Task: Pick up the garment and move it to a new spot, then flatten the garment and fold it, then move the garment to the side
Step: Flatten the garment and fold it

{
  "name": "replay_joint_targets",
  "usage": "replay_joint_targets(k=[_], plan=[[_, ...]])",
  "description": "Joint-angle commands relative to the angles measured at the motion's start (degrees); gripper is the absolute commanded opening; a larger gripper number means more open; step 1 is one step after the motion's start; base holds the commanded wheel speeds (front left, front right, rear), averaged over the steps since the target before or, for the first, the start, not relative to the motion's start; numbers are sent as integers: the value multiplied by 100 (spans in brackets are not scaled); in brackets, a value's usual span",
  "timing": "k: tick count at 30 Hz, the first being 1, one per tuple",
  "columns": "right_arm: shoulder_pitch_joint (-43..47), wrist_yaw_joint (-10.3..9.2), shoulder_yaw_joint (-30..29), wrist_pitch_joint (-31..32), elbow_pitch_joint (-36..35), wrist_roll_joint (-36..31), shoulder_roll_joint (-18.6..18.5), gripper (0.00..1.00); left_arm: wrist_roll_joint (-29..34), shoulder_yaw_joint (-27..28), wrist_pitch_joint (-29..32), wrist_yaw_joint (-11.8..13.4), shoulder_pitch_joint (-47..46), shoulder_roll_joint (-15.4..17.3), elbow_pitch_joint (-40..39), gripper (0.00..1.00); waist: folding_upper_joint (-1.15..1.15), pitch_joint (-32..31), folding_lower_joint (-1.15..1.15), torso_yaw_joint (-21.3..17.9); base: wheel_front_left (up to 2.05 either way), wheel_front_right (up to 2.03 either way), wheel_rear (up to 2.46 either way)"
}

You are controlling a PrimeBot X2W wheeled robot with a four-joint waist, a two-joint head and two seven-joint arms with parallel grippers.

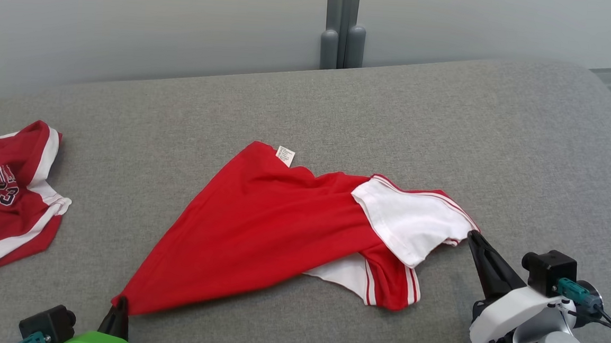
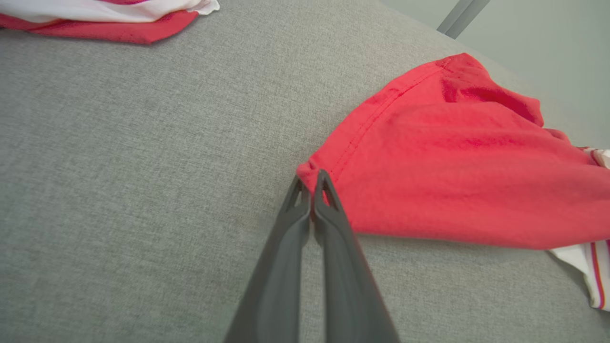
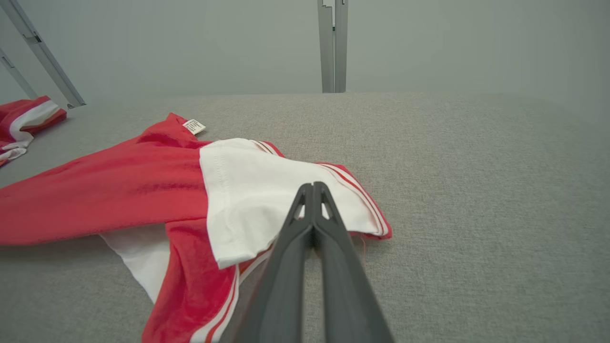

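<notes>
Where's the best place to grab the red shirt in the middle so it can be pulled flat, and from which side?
Take the red shirt by its two far-apart ends: the near-left hem corner and the white sleeve on the right, coming in low from the robot's side. It lies stretched between those points, and the left hand and right hand are shut there.

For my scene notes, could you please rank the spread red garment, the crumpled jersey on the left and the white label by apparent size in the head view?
Largest: spread red garment, clearly.
Next: crumpled jersey, though the left edge cuts it off.
Smallest: white label.
</notes>
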Motion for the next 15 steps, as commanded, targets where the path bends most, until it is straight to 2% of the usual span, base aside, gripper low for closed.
replay_joint_targets(k=[1, 3, 5, 6, 7, 8, 9, 10, 12, 13, 14, 15], plan=[[63, 0, -2, 12, -24, -39, -7, 0, -18, -7, 3, -4, 10, 17, 1, 0, 0, -13, 0, 13, 0, 0, 0], [66, 0, 1, 23, -30, -42, 2, 0, -13, -29, 19, -7, 5, 7, 11, 0, 0, -36, 0, 26, 0, 0, 0], [89, 0, 4, 28, -37, -47, 3, 0, -19, -51, 19, -13, 17, -11, 27, 11, 0, -59, 0, 36, 0, 0, 0], [98, 0, 6, 35, -41, -46, -1, 0, -29, -63, 26, -23, 20, -17, 33, 20, 0, -65, 0, 39, 0, 0, 0], [98, 0, 7, 42, -49, -47, -3, 0, -42, -78, 44, -37, 15, -23, 37, 36, 0, -66, 0, 42, 0, 0, 0], [99, 0, 6, 50, -61, -52, -3, 0, -49, -88, 53, -49, 0, -32, 42, 72, 0, -67, 0, 43, 0, 0, 0], [98, 0, 6, 52, -71, -58, -3, 8, -47, -97, 47, -43, -18, -41, 44, 100, 0, -67, 0, 42, 0, 0, 0], [92, 0, 6, 55, -79, -62, -8, 25, -53, -105, 50, -51, -34, -46, 48, 100, 0, -69, 0, 40, 0, 0, 0], [80, 0, -6, 35, -91, -51, -27, 49, -56, -111, 35, -60, -74, -58, 46, 100, 0, -68, 0, 34, 0, 0, 0], [77, 0, -15, 24, -96, -53, -35, 78, -53, -112, 21, -64, -91, -58, 38, 100, 0, -68, 0, 31, 0, 0, 0], [80, 0, -23, 7, -99, -60, -33, 100, -43, -109, 4, -65, -112, -53, 25, 100, 0, -70, 0, 28, 0, 0, 0], [85, 0, -39, 0, -105, -66, -22, 100, -26, -100, -15, -61, -132, -42, 10, 100, 0, -74, 0, 23, 0, 0, 0]])
